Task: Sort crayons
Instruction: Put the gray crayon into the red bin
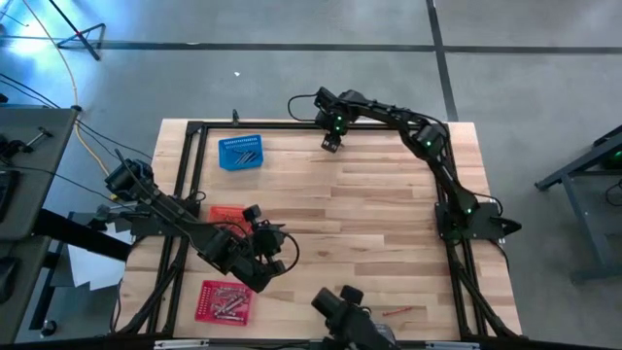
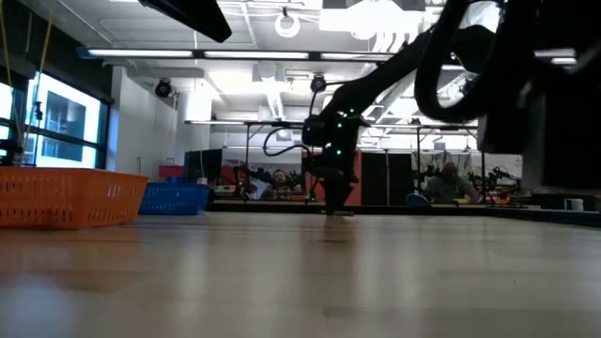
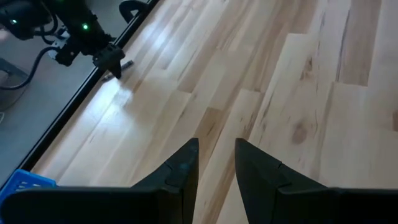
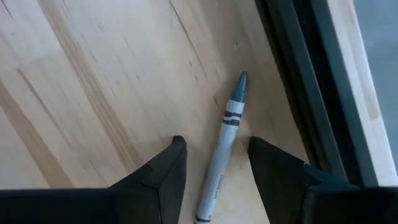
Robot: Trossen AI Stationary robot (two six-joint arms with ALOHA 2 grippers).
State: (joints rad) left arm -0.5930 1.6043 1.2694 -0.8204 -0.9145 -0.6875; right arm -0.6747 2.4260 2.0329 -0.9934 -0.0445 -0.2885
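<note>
A greyish-blue crayon (image 4: 227, 146) lies flat on the wood near the table's far edge, beside the black rail. My right gripper (image 4: 217, 143) points down over it, open, one finger on either side of the crayon and apart from it. In the high view that gripper (image 1: 330, 143) is at the far middle. My left gripper (image 3: 216, 149) hangs open over the near left part of the table with nothing between its fingers. A red crayon (image 1: 397, 311) lies near the front edge. More crayons lie in the blue basket (image 1: 240, 153) and the red basket (image 1: 225, 299).
An orange basket (image 1: 225, 214) stands between the blue and red ones, partly under my left arm. A black rail (image 4: 298, 93) runs along the table's far edge right beside the crayon. Bare wood (image 1: 389, 224) spans the table's middle and right.
</note>
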